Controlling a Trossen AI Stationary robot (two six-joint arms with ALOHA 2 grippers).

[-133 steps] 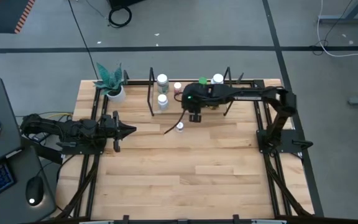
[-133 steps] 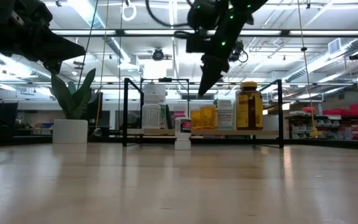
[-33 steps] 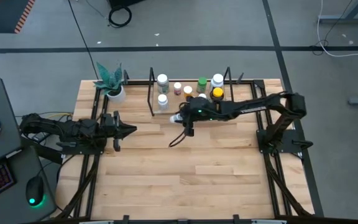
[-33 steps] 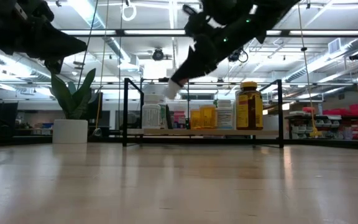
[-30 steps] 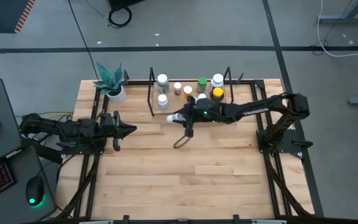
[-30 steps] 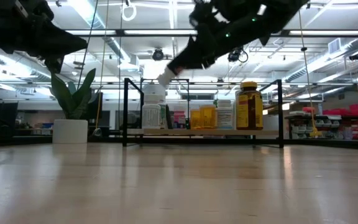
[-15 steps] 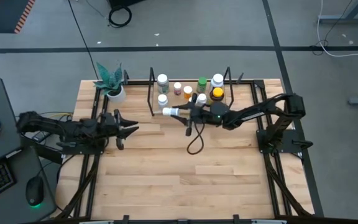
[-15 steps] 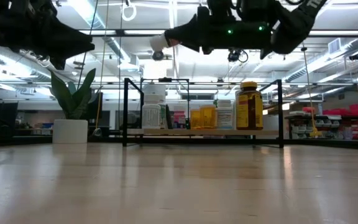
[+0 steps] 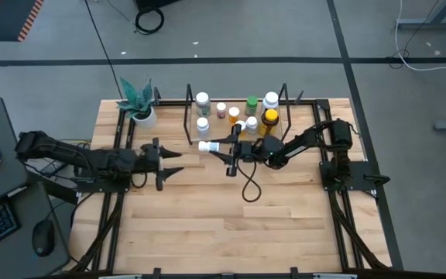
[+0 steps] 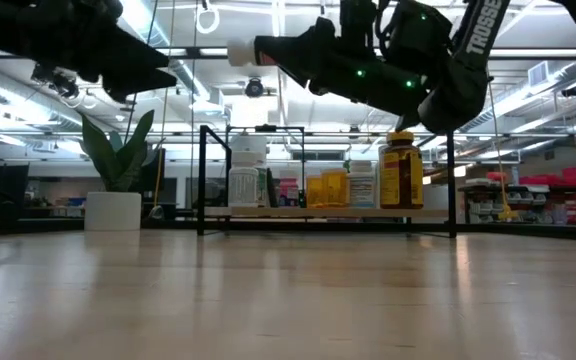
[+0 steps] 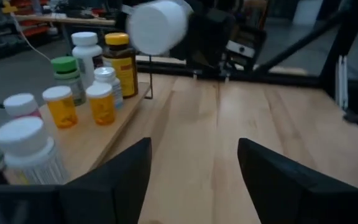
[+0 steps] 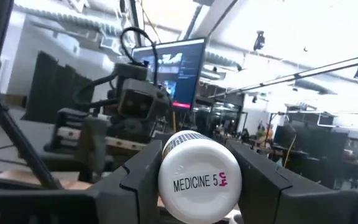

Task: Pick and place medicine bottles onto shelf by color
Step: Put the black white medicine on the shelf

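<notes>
Just in front of the shelf (image 9: 207, 133), high above the table, my right gripper (image 9: 217, 146) clamps a white bottle (image 9: 205, 146) sideways; its base reads "MEDICINE 5". My left gripper (image 9: 178, 161) faces it nearby, fingers spread and empty. Nine bottles stand on the shelf. My right arm reads "TROSSEN".

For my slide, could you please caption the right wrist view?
Right gripper holding a white-capped "MEDICINE 5" bottle toward the left arm.
</notes>
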